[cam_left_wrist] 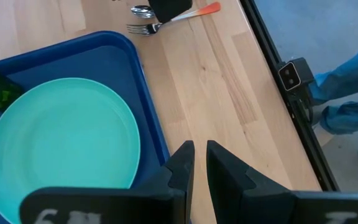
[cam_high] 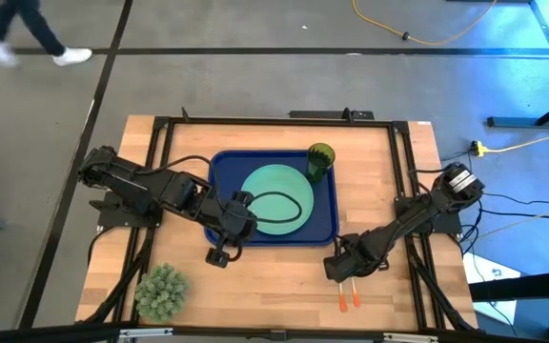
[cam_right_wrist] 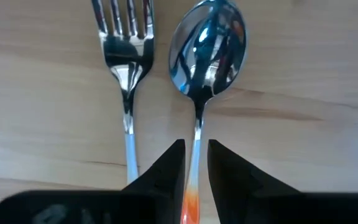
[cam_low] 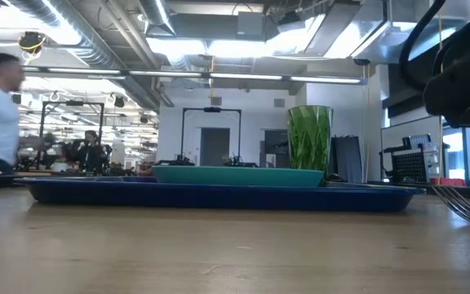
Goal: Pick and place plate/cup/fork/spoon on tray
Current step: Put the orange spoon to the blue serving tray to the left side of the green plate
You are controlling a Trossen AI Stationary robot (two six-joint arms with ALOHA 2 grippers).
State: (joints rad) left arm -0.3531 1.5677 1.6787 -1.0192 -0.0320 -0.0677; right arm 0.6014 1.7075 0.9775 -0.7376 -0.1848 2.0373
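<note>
Orange-handled spoon (cam_right_wrist: 204,68) lying between the right hand's (cam_right_wrist: 196,163) part-open fingers, not yet lifted.

Right hand sits low over the wooden worktop (cam_high: 274,291) near its front edge, its fingers part open around the spoon's thin handle; the fork (cam_right_wrist: 127,68) lies just beside it, parallel. Plate (cam_high: 276,198) and cup (cam_high: 320,160) are already on the blue tray (cam_high: 225,167), the cup at a far corner. Left hand (cam_left_wrist: 196,163) hovers over the tray's near edge, its fingers almost together with nothing between them. My worry: the grip will be on a narrow, slick stem, so the spoon could pivot or slip out when raised. The fork is so close that a finger might nudge or drag it, and the left hand beside the tray could crowd the drop-off.
</note>
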